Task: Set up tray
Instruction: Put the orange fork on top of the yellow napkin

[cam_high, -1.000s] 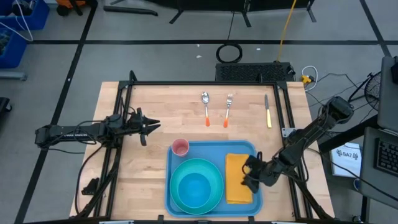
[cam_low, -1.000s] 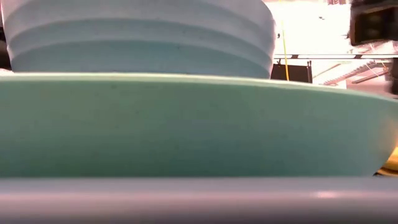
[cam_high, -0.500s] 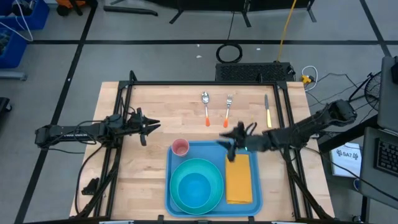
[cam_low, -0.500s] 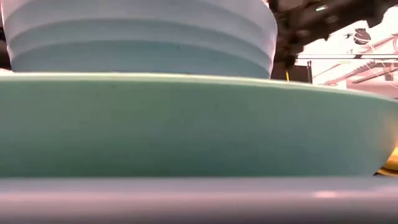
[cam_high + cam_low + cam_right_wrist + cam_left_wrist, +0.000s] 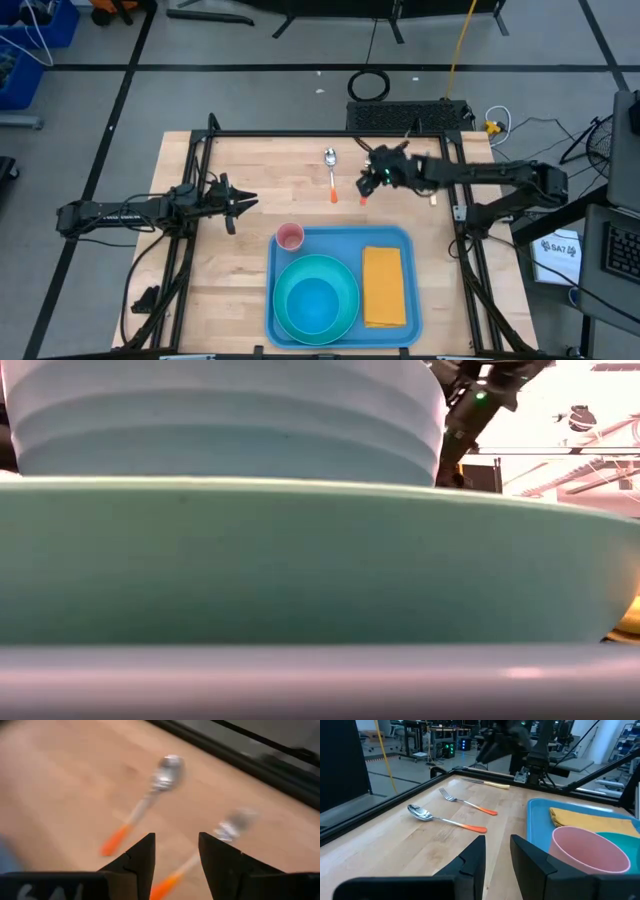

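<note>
Waiting over the table's left edge, the left gripper (image 5: 237, 203) is pointing toward the middle with its two fingers (image 5: 475, 857) standing a little apart and nothing between them. To its right, one pink cup (image 5: 289, 237) is sitting in the far left corner of the one light-blue tray (image 5: 340, 238), which is lying at the table's (image 5: 250, 170) near edge, centred. Inside the tray one round teal plate (image 5: 345, 275) is carrying one small blue bowl (image 5: 312, 302), and one folded yellow napkin (image 5: 384, 287) is lying just beside the plate on the right. Beyond the tray, three pieces of cutlery are lying on the bare wood: one orange-handled spoon (image 5: 331, 172), one orange-handled fork (image 5: 365, 193) and, farther right, one knife (image 5: 431, 185) with a pale handle. The right gripper (image 5: 368, 182) is hovering above the fork, its fingers (image 5: 136, 857) apart and empty, with the fork's handle showing in the gap between them.
</note>
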Controlling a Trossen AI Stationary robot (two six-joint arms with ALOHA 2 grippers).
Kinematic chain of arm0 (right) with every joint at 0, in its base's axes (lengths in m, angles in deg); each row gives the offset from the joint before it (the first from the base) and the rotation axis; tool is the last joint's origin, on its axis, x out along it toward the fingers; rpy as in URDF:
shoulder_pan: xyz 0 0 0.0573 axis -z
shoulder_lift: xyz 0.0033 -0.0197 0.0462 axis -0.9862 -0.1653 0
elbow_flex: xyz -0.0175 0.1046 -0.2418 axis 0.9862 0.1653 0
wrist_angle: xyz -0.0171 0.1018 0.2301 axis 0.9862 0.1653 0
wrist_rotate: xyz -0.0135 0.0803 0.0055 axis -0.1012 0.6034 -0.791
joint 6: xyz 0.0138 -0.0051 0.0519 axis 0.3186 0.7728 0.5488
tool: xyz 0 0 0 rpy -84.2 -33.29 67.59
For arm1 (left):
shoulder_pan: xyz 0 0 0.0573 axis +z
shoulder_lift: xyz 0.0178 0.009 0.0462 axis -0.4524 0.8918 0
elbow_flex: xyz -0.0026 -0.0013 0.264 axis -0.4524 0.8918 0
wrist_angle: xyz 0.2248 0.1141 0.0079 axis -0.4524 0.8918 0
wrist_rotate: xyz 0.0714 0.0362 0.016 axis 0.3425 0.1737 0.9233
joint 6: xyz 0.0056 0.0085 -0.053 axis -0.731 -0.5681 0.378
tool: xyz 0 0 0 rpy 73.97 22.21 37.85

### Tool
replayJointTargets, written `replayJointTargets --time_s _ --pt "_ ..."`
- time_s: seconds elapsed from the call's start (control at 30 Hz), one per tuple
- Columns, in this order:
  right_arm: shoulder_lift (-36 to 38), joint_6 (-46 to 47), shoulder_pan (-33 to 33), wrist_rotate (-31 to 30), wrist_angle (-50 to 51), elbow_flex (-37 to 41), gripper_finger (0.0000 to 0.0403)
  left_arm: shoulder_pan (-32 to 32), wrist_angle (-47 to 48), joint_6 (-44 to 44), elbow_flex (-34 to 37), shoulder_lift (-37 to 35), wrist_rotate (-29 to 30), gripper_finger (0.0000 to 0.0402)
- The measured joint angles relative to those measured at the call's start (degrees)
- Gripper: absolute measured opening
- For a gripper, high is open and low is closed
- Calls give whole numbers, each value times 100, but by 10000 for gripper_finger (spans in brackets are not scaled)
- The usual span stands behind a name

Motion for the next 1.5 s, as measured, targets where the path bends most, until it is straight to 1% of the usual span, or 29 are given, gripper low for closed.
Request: replayJointTargets --time_s 0.07,0.13,0.23,0.37,0.5,0.67,0.8,0.93,1.03,1.07,1.1,1.17,1.23,1.3,1.33,1.4,1.5 --pt "-195 38 189 -85 450 -328 131 0 0 0 0 2 -2 93" --pt "-430 -24 328 -74 644 -506 124 2 -3 0 0 0 -2 93" --pt "-898 -158 409 149 611 -637 112 2 -5 0 0 0 -2 93" --pt "-1466 -377 440 120 638 -814 97 2 -11 2 0 2 -6 93" --pt "-1703 -515 530 120 563 -885 85 2 -8 0 0 1 -4 93" --pt "-1640 -824 499 178 -353 -878 75 1 -4 0 0 0 -4 93" --pt "-1535 -897 488 870 -1225 -874 74 2 4 0 0 0 -4 93" --pt "-1468 -1109 484 1051 -2175 -872 77 1 0 0 0 0 -4 93" --pt "-1346 -1088 478 1347 -2318 -872 77 0 3 0 0 0 -6 93" --pt "-1341 -982 500 1381 -2232 -938 77 0 11 0 0 0 -6 93" --pt "-1341 -808 537 1399 -1863 -1066 76 0 8 0 0 2 -6 93" --pt "-1352 -658 643 1346 -613 -1388 74 0 -9 0 -2 0 -6 93" --pt "-1519 -645 692 1035 389 -1708 72 0 8 0 -2 2 -6 93" --pt "-1622 -644 690 657 1074 -1893 72 0 -3 0 -2 -1 -4 93" --pt "-1653 -651 676 528 1285 -1938 72 1 15 0 -2 -2 -5 93" --pt "-1687 -646 688 508 1321 -1973 72 0 30 0 -2 2 -6 93" --pt "-1778 -522 845 996 1464 -1899 72 0 5 0 -2 -2 -6 93"
